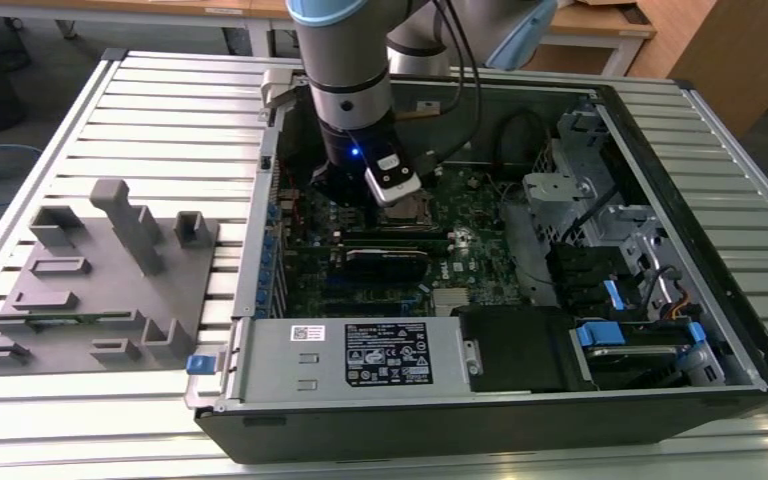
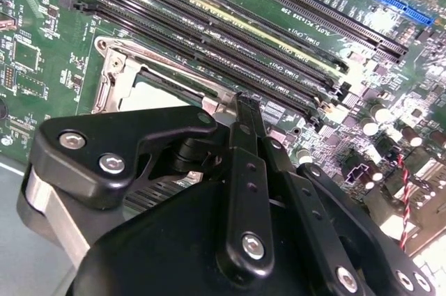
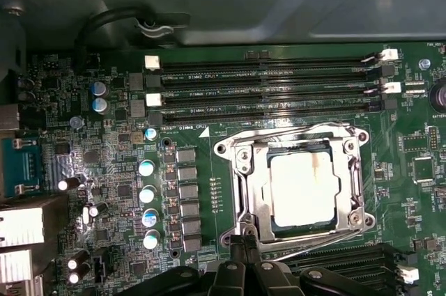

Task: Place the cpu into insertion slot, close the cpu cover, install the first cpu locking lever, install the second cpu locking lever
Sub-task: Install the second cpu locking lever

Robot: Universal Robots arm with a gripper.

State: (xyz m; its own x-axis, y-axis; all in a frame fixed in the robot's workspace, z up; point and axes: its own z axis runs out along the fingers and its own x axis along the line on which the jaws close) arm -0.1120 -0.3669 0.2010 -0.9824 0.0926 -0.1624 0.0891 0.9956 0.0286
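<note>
The gripper (image 3: 240, 268) hangs low over the motherboard (image 3: 104, 170), its fingers drawn narrow together at the socket's near edge, holding nothing I can see; just beyond the tips the cpu (image 3: 304, 188) lies seated, with the cpu cover (image 3: 245, 170) closed around it; the risk, I'd say, is those tips slipping off a thin locking lever (image 3: 300, 131) and scraping the board.

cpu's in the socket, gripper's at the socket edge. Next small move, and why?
Probably a short, gentle push on the wire lever beside the gripper. The cpu lies in its socket, the cpu cover appears down around it, and the gripper sits at that cover's edge. I can't tell whether the lever is hooked yet.
</note>
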